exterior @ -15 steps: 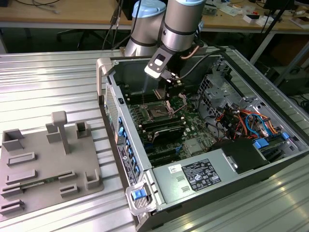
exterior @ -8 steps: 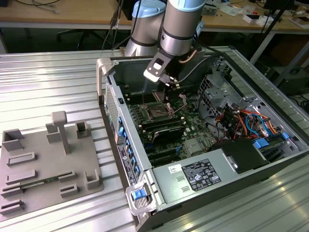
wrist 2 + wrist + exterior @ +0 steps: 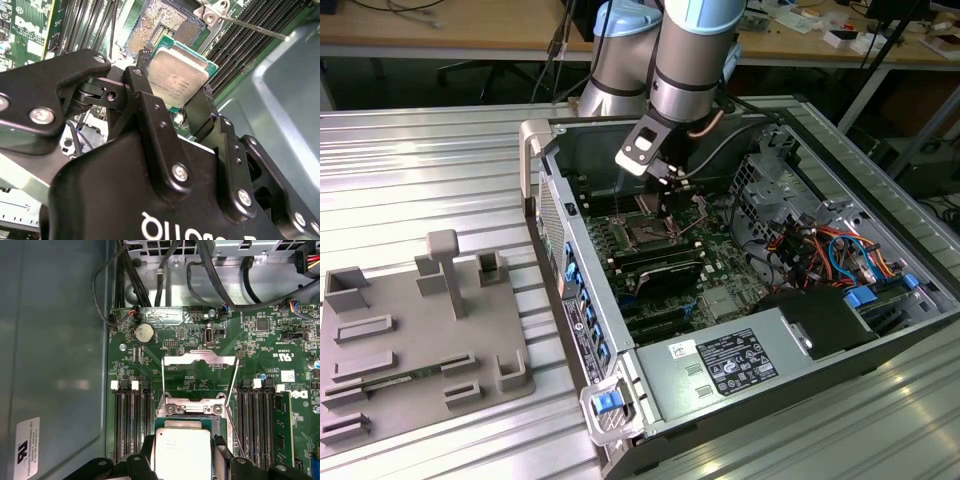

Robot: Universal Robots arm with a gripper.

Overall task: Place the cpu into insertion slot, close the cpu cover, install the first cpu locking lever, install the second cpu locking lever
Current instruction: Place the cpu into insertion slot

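Silvery cpu (image 3: 177, 75) near insertion slot (image 3: 157, 27) (uncovered)

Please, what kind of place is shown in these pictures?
Probably a robotics laboratory or workshop: a robot arm reaches into an open computer case on a ribbed metal table, its gripper holding the cpu, with cluttered wooden workbenches behind.

**Clearance around the socket.** The socket (image 3: 648, 233) is reached from above, through the open side of the computer case (image 3: 552, 190). Its contact field lies uncovered. The cover (image 3: 200, 359) is swung back beyond it, and two thin lever rods (image 3: 163, 382) run along either side, narrowing the way down. The gripper (image 3: 172, 89), clamped on the chip (image 3: 179, 75), takes up the space just above. Memory slots (image 3: 131, 422) flank the socket. A cable bundle (image 3: 815, 250) and a drive cage (image 3: 765, 170) crowd the exterior view's right.
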